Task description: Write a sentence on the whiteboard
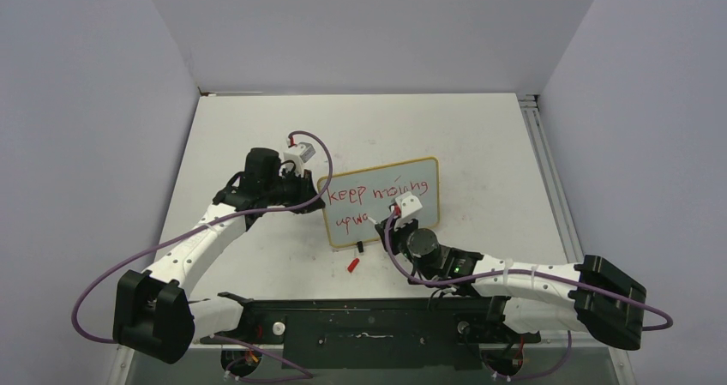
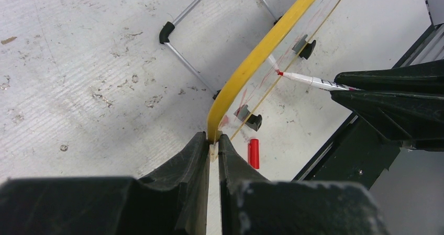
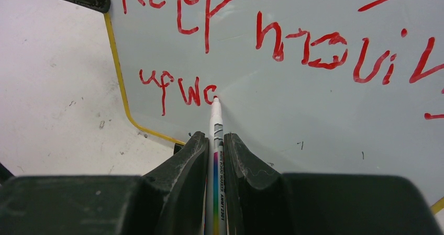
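Left wrist view: left fingers pinched shut on the yellow corner rim of the whiteboard, which stands on the desk; a red cap lies before it. Right wrist view gives legible lettering: right fingers closed on the marker, its tip touching the sentence at the unfinished second line.

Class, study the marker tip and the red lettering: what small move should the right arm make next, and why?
Probably stroke the marker down to close the half-formed letter: the sentence stops at "upw" plus an open curve, with the tip at its open side.
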